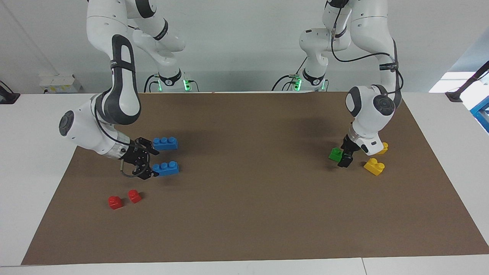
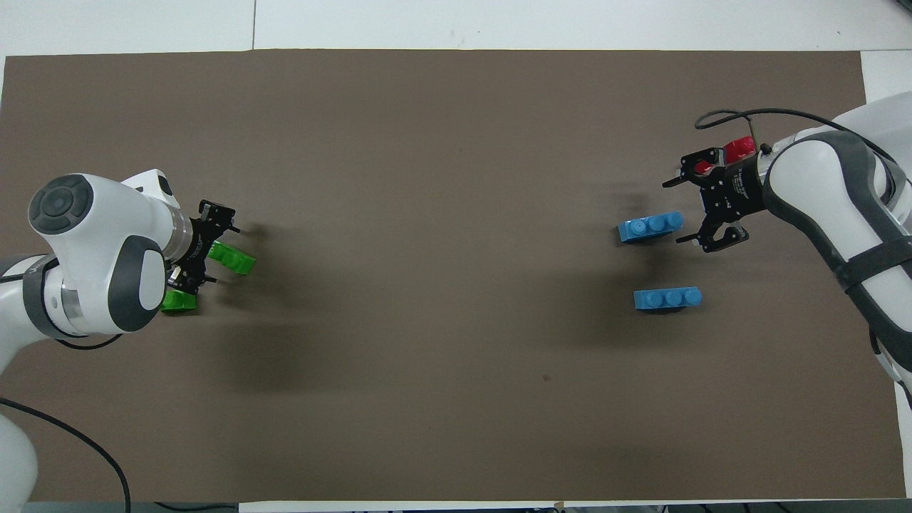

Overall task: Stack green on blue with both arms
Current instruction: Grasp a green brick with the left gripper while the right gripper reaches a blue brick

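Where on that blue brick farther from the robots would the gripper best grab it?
Probably across its two long flat sides, coming from the end toward the right arm, where the open right gripper already sits. The blue brick lies flat and long, studs up, so its narrow width suits the fingers and the studs stay free for a green brick.

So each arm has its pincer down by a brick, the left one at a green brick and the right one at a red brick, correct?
Not quite: the right pincer is at a blue brick, not a red one, as the facing view shows. The left pincer is indeed at a green brick.
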### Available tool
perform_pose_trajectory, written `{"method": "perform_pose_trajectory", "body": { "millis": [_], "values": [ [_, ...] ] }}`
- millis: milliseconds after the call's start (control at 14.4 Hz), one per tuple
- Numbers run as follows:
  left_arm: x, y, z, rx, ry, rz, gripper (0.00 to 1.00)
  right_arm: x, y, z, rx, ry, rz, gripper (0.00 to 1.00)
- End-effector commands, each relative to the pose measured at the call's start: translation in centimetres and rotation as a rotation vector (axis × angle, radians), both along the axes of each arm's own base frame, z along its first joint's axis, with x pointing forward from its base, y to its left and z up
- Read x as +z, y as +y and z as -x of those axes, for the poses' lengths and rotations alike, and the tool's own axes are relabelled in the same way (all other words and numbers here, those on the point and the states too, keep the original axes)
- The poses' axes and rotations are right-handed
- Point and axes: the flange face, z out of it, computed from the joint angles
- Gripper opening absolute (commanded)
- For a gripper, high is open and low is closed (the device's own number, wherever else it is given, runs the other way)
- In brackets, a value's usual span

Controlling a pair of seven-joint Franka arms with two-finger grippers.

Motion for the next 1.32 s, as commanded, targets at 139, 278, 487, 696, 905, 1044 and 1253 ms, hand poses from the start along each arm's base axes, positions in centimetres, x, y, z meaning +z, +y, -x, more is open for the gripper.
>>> {"method": "perform_pose_trajectory", "body": {
  "millis": [139, 278, 487, 696, 905, 1044, 1253],
  "values": [
    [-0.3, 0.4, 0.6, -0.018, -0.019, 0.013, 0.77, -1.8, -0.9, -0.9, 0.001, -0.053, -0.026, 1.0],
    [-0.4, 0.4, 0.6, -0.027, -0.026, 0.013, 0.43, -2.7, -1.6, -1.0, 0.018, -0.071, -0.024, 1.0],
    [-0.4, 0.4, 0.6, -0.036, -0.026, 0.013, 0.0, -3.9, -1.9, -1.0, 0.048, -0.088, -0.021, 1.0],
    [-0.3, 0.3, 0.4, -0.047, -0.03, 0.013, 0.0, -4.6, -1.8, -0.7, 0.038, -0.088, -0.018, 1.0],
    [1.2, -0.1, -0.5, -0.045, -0.04, 0.015, 0.0, -5.5, -1.7, -0.4, -0.006, -0.099, -0.035, 1.0],
    [4.0, -0.5, -1.6, -0.052, -0.02, 0.018, 0.0, -5.7, -1.5, -0.4, -0.005, -0.103, -0.034, 1.0],
    [8.9, -1.1, -3.3, -0.044, 0.018, 0.023, 0.0, -5.8, -1.5, -0.3, 0.022, -0.11, -0.038, 1.0]
  ]
}}
